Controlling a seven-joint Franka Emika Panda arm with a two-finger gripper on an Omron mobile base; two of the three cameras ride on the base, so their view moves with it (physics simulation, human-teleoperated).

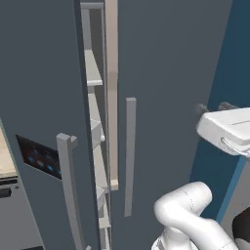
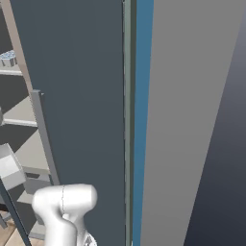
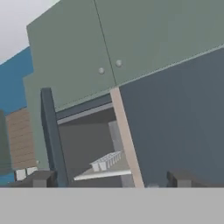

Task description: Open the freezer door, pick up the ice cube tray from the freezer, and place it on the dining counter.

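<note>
Now the tall slate-grey freezer door (image 1: 39, 122) with its black, blue-lit control panel (image 1: 40, 157) and grey vertical bar handle (image 1: 68, 188) stands partly open beside the plain grey door (image 1: 166, 88). Through the gap show the pale flat shelves (image 1: 93, 68) of the freezer (image 3: 89, 144). The small white ice cube tray (image 3: 106, 161) lies near the front edge of one shelf. The gripper (image 3: 111, 180) hangs apart from it, its dark fingers (image 3: 40, 178) spread wide, holding nothing

Gripper (image 3: 111, 179) jaws wide apart, nothing between them, fingertips (image 3: 41, 178) at bottom of hand view. Arm elbow bent, lower right of left base view.
</note>
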